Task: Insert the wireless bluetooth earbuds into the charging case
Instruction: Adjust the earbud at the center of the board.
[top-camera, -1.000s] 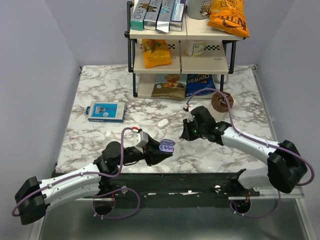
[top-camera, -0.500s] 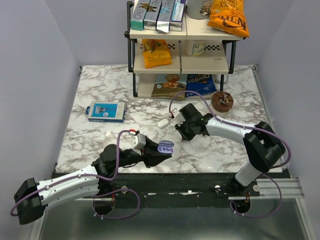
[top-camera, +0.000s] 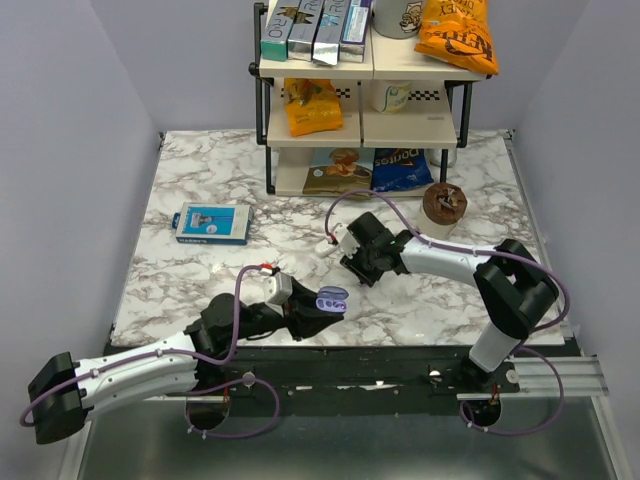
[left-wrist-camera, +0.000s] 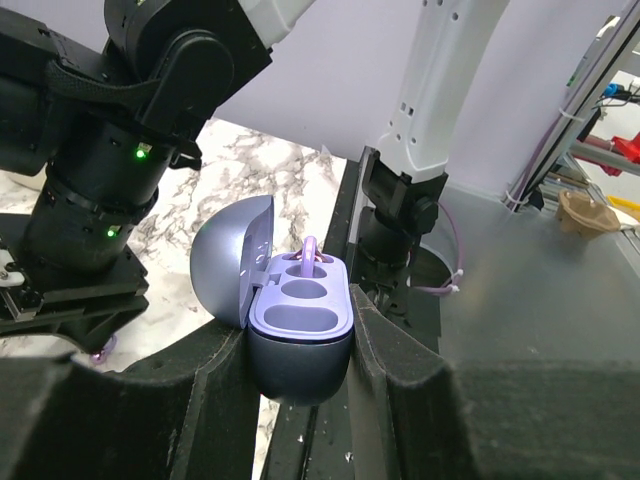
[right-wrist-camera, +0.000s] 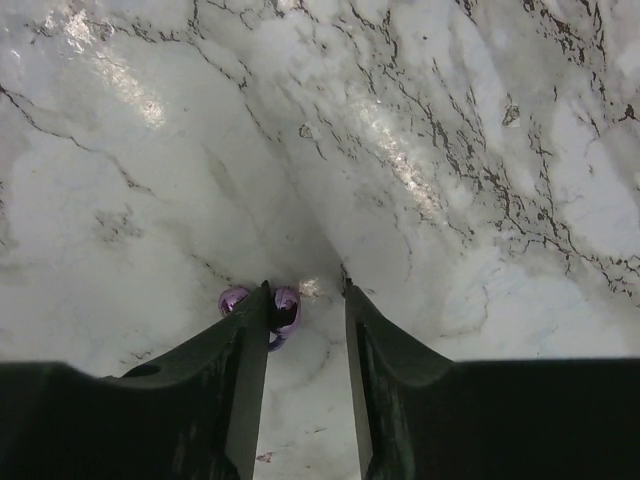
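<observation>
Right gripper came down, jaws apart at an earbud seen only wrist-side; left gripper clamps the case.

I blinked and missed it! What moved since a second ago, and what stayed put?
The right gripper came down to just above the table, its arm folding in. It now hangs open over a purple earbud, not gripping it. The left gripper barely moved and stays shut on the open case. The blue box stayed put.
</observation>
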